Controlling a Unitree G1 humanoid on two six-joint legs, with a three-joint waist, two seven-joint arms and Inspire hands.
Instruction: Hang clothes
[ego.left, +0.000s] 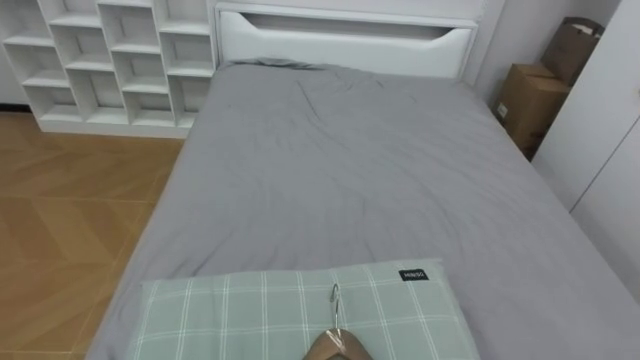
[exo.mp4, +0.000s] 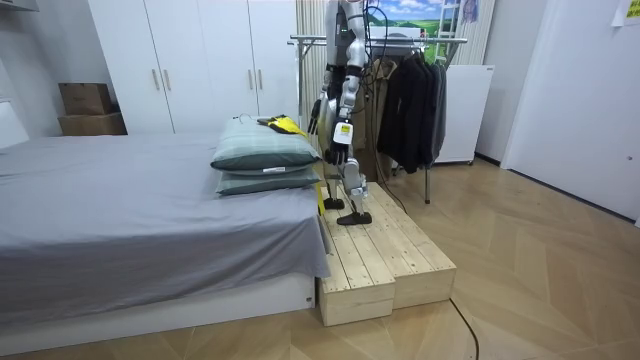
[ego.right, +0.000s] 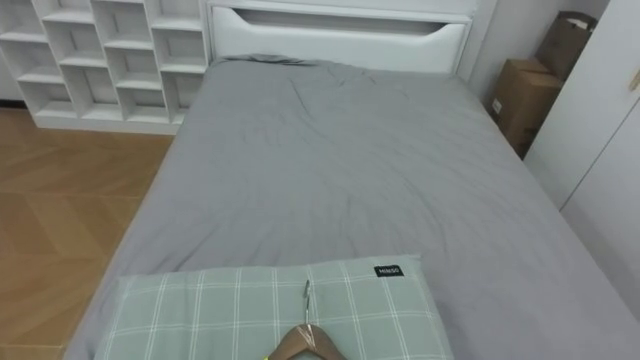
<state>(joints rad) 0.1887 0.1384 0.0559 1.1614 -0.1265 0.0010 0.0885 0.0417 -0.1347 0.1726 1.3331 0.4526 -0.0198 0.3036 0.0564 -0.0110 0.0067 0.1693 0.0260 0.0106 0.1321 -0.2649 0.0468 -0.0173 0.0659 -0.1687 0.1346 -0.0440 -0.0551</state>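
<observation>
At the bed's foot: hanger (ego.right: 304, 342) flat on the top pillow (ego.right: 200, 305).
Grasp the hanger's neck below its hook and lift it level. The left hand (exo.mp4: 340, 150) is open and holds nothing.

We are seeing pale green pillow (ego.left: 300, 315) with white check at bed's near edge, plain grey sheet (ego.left: 350, 170), brown wooden hanger (ego.right: 300, 345), white headboard (ego.left: 345, 40), white shelving (ego.left: 110, 60), yellow cloth (exo.mp4: 283, 124).
</observation>
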